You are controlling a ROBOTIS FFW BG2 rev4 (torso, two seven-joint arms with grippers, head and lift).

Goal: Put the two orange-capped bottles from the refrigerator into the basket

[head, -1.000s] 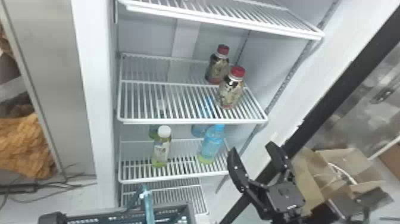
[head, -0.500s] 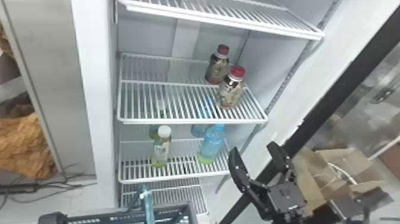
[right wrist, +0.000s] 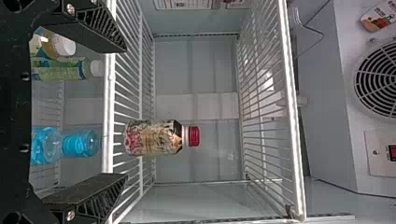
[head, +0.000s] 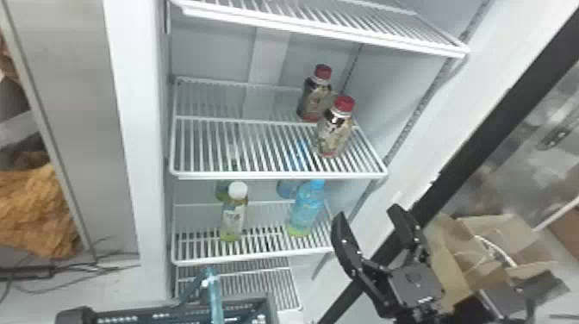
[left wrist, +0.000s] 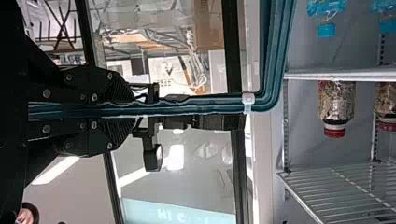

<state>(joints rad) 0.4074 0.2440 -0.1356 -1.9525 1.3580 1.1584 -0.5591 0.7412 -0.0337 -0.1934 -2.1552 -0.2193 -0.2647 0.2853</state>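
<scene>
In the head view the two red-capped bottles stand upright on the middle shelf (head: 280,176) of the refrigerator, both over towards its right side: the front red-capped bottle (head: 334,133) nearer the shelf's front edge, the rear red-capped bottle (head: 315,101) just behind it. Below that shelf, a white-capped bottle (head: 233,215) stands under its left half and a blue bottle (head: 306,209) under its right half. The basket (head: 258,301) is lower than the shelf and out in front of it, its teal handle (head: 215,297) rising. The right gripper (head: 368,215) is in front of the shelf, lower and off to its right, fingers spread apart, and a cardboard box (head: 487,254) lies farther out on the same side. In the left wrist view the left gripper (left wrist: 128,109), outside the refrigerator and in front of the shelf, has its fingers clamped round the teal handle. In the right wrist view the right gripper's fingers stand wide, with a red-capped bottle upright on the shelf beyond them, untouched; a fan grille (right wrist: 377,79) sits well above the shelf
</scene>
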